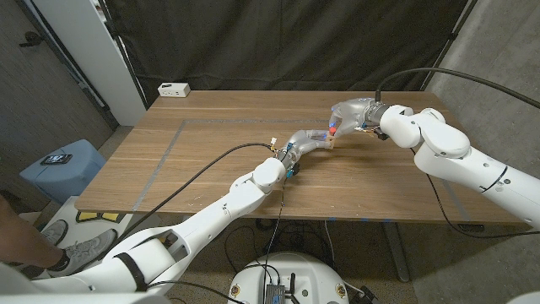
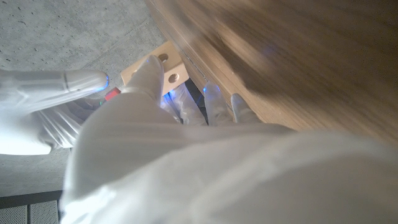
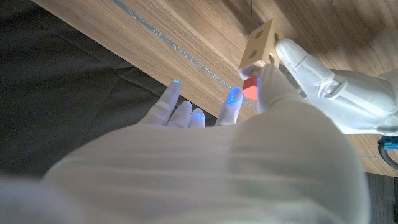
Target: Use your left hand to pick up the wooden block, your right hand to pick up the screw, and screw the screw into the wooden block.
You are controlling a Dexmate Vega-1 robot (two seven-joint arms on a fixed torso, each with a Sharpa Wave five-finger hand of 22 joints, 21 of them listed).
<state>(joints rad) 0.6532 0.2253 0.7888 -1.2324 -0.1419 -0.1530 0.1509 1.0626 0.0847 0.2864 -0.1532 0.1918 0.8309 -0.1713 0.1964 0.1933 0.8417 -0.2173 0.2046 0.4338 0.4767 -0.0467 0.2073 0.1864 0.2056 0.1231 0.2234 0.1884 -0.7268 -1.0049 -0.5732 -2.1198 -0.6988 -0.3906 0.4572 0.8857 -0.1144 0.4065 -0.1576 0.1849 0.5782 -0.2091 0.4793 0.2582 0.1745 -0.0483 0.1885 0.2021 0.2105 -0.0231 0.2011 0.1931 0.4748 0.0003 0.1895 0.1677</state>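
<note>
Head view: wooden block (image 1: 331,140) is being gripped by the left robot hand (image 1: 308,140) above the desk (image 1: 211,177) near its middle, holes exposed so the red-headed screw (image 1: 332,130), pinched by the right robot hand (image 1: 353,115), is being driven in.

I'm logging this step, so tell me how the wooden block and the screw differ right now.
The wooden block is pale bare wood with round holes; the screw shows a red-orange head. The wooden block is clearly the larger, the screw small beside it. The left hand holds the wooden block; the right hand pinches the screw. Both are held above the table, where the hands meet.
</note>
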